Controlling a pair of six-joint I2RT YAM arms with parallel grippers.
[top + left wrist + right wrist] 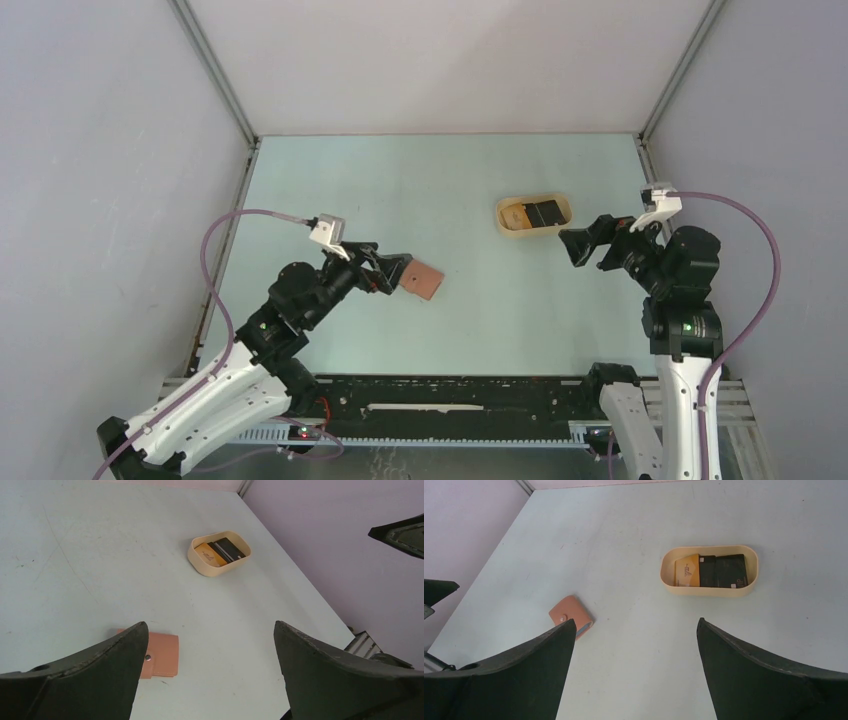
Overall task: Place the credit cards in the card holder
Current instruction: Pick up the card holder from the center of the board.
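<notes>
Robot lab cell: grey panels (90, 150) w/ alu. framing (215, 72) enclose the pale tabletop (420, 190); 2 arms (230, 380) bolted at its near edge.

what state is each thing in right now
card holder, folded shut, lying flat, not held
credit cards, lying in the tray, untouched
tray, upright, holding the cards
left gripper, fingers wide open, empty
right gripper, fingers wide open, empty

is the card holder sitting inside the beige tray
No, the card holder lies on the table, apart from the tray that holds the credit cards.
</notes>
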